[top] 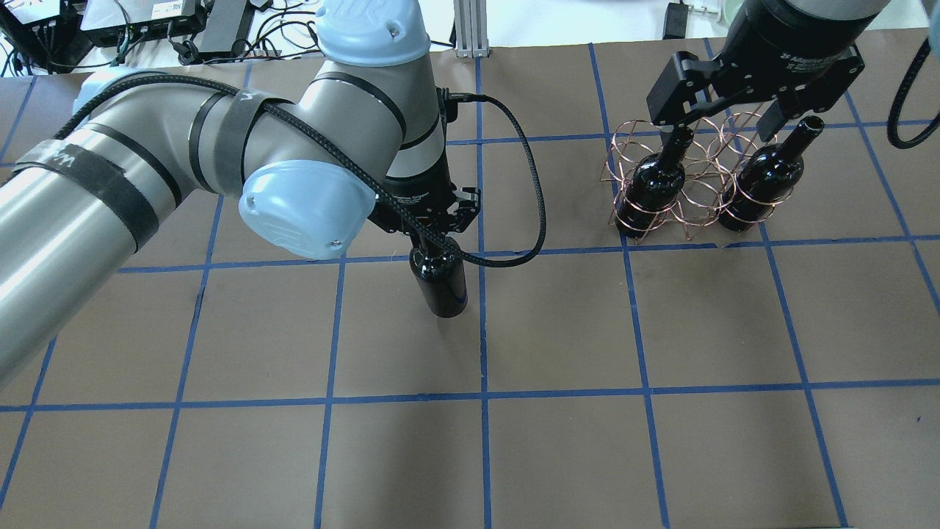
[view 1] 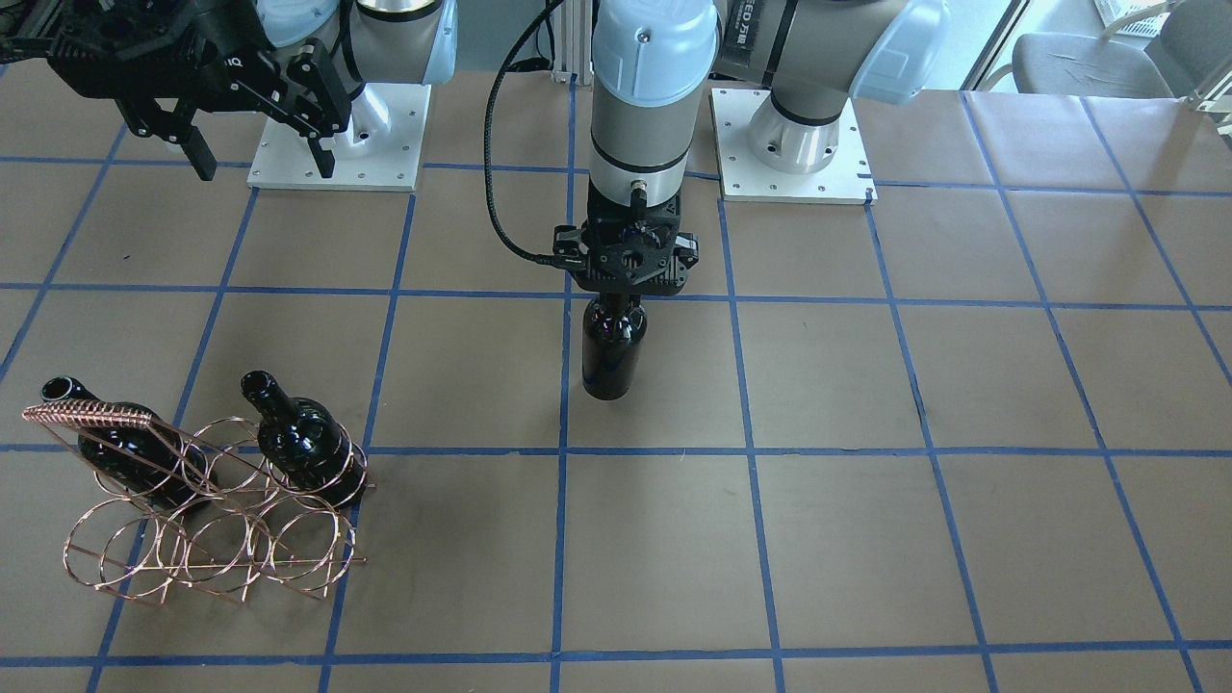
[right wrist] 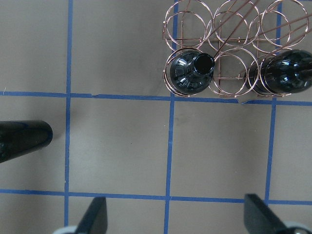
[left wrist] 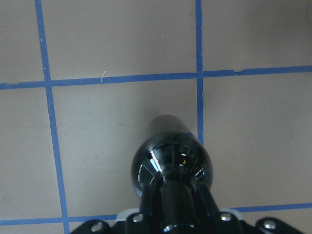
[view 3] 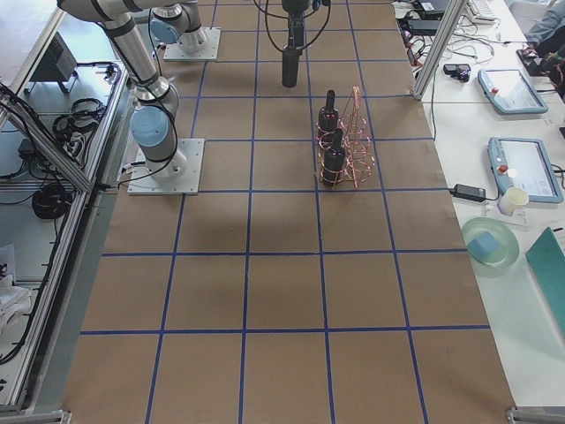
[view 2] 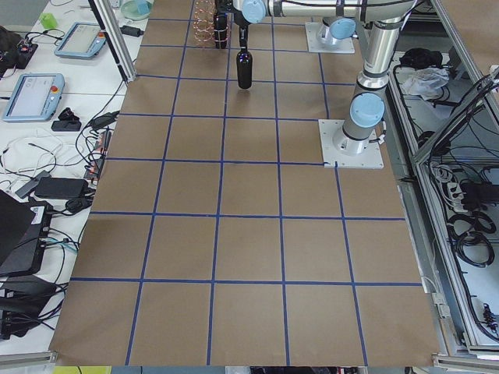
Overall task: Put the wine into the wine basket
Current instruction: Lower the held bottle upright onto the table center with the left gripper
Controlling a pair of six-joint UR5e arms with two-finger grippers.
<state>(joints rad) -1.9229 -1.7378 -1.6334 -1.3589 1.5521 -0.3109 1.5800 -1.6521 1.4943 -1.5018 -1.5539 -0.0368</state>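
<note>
A glossy black wine bottle (view 1: 612, 356) stands upright near the table's middle, also in the overhead view (top: 442, 288) and the left wrist view (left wrist: 170, 156). My left gripper (view 1: 614, 300) is shut on its neck from above. I cannot tell whether its base touches the table. The copper wire wine basket (view 1: 212, 539) stands apart from it, toward the robot's right (top: 698, 192). It holds two look-alike bottles (top: 657, 176) (top: 764, 180) in its outer rings, and the ring between them holds nothing. My right gripper (view 1: 262, 159) is open and empty, high above the basket (right wrist: 229, 29).
The table is brown paper with a blue tape grid (top: 558, 389). The two arms' white base plates (view 1: 337, 144) (view 1: 794, 149) sit at the robot's edge. Tablets, cables and a bowl lie on side benches (view 3: 508, 168) off the table.
</note>
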